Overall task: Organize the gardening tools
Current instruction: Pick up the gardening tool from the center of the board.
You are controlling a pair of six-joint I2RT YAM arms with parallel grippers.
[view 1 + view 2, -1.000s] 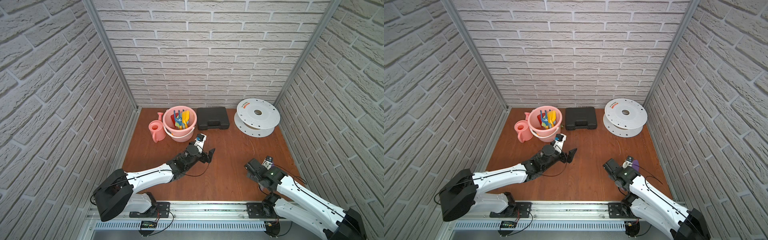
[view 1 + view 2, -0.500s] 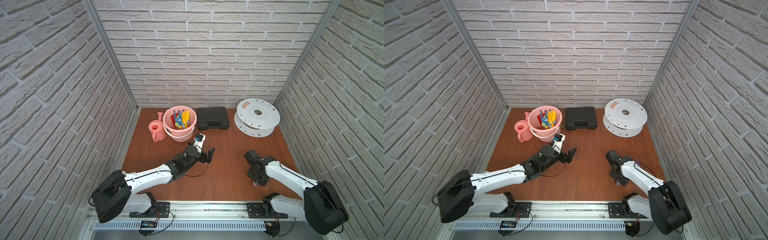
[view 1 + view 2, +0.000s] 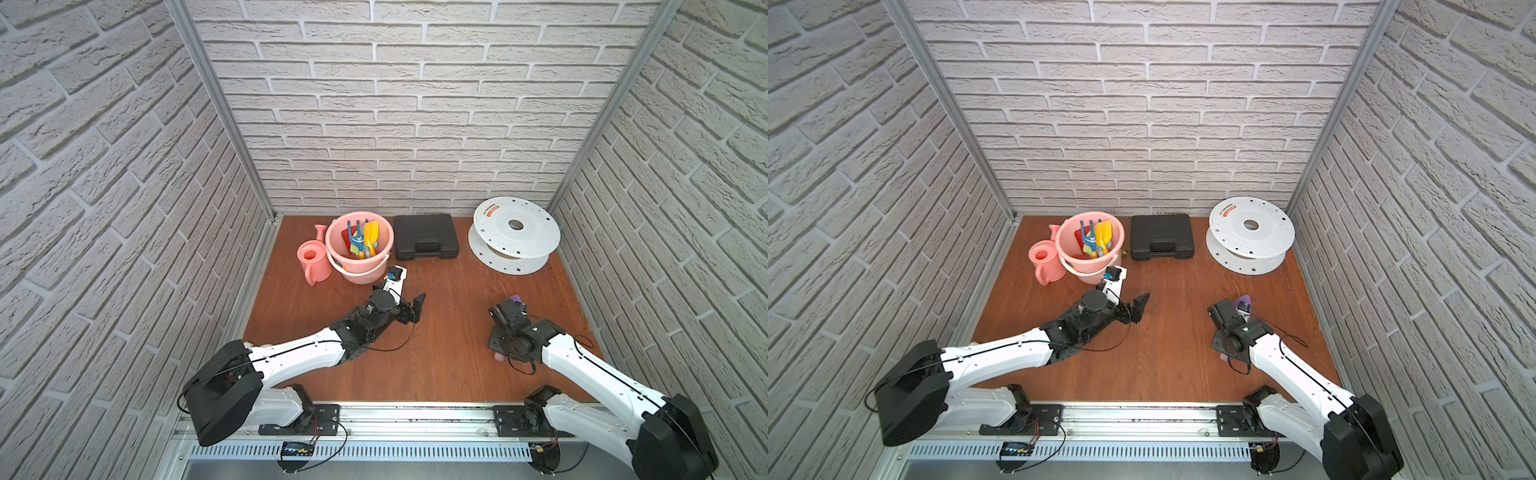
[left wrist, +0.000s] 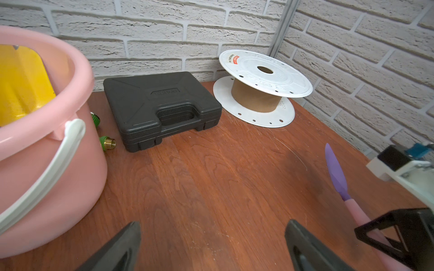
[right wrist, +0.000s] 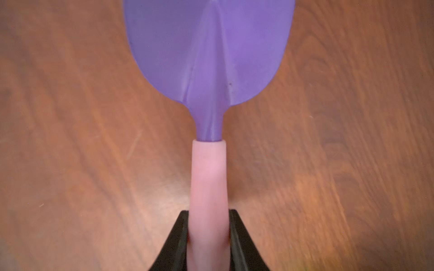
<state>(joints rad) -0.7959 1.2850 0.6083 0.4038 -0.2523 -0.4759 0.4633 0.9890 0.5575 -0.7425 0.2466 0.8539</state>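
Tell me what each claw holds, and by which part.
The right claw grips the purple trowel by its pink handle; the left claw is open, holding nothing.

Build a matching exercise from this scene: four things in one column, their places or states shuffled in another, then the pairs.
1. purple trowel
2. yellow spade
3. pink watering can
4. left gripper

A. inside the pink bucket
B. open, holding nothing
C. handle clamped in the right gripper
D. beside the bucket, outside it

Pairs: 1-C, 2-A, 3-D, 4-B
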